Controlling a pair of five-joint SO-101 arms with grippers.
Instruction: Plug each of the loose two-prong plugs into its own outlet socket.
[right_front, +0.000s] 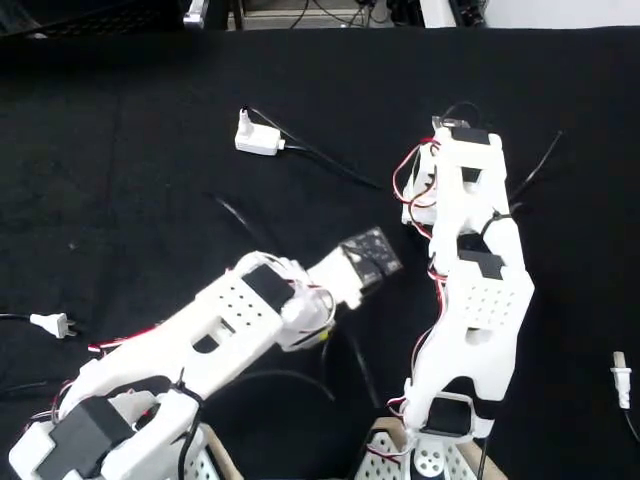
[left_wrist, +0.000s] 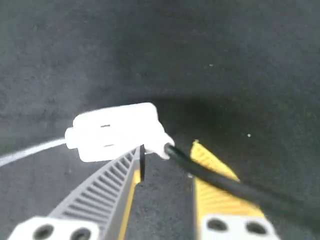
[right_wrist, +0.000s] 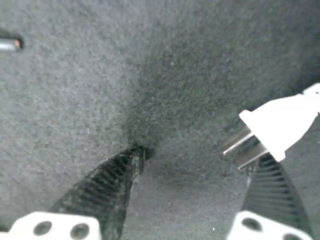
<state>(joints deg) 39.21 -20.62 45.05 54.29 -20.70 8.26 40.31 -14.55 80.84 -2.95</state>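
We see the left claw (left_wrist: 167, 151) with its fingers apart, a grey ribbed finger (left_wrist: 107, 182) on one side and a yellow one (left_wrist: 212, 170) on the other. A white outlet socket (left_wrist: 115, 132) lies on the black table (right_front: 150, 200) right at the tip of the ribbed finger, its two slots facing the camera; we cannot tell whether the finger touches it. A black cable (left_wrist: 225, 182) leaves the socket and runs across the yellow finger.

The right claw (right_wrist: 197, 157) is also spread wide and clamps nothing. A white two-prong plug (right_wrist: 277, 125) sits at the tip of one of its fingers, prongs pointing into the gap between them.

From the high view we make out three more things on the table: a loose plug (right_front: 50, 323) near the left edge, another plug (right_front: 621, 378) near the right edge, and a white block (right_front: 257, 140) with its own dark lead, well apart from both arms.
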